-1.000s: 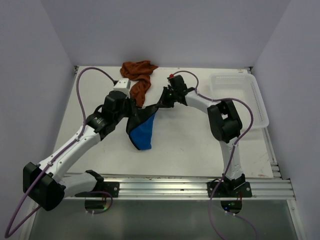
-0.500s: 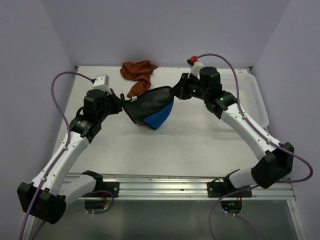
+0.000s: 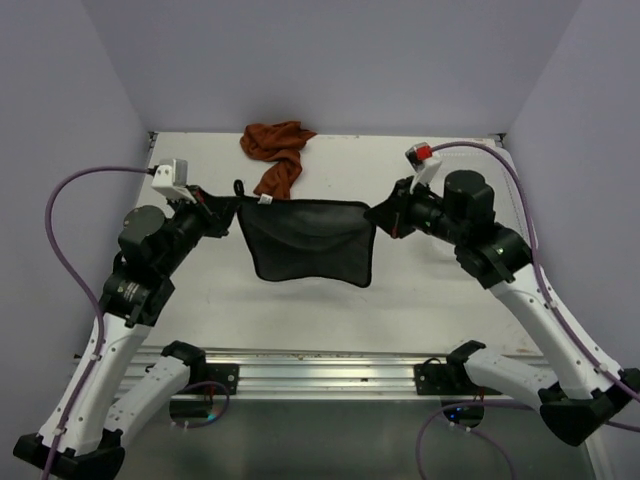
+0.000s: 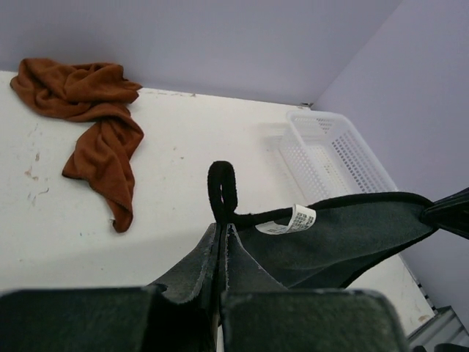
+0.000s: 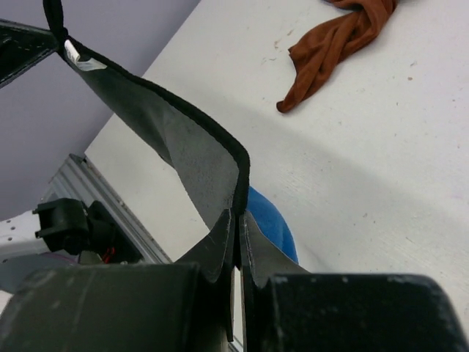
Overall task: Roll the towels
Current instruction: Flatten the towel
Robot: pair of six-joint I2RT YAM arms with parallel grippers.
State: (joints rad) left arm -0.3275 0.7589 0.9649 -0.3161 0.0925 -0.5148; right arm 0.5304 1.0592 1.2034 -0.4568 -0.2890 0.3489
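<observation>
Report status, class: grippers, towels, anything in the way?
Left gripper and right gripper both shut on blue towel, stretched flat between them, dark side up. Rust-brown towel crumpled at far edge. Nothing in the way.

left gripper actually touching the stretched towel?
Touching. In the left wrist view, the left gripper has its jaws closed on a corner of the dark-faced blue towel, cloth pinched between the fingers just below its hang loop.

The blue towel's blue side shows only as a sliver behind its stretched dark side [image 5: 187,143]
</observation>
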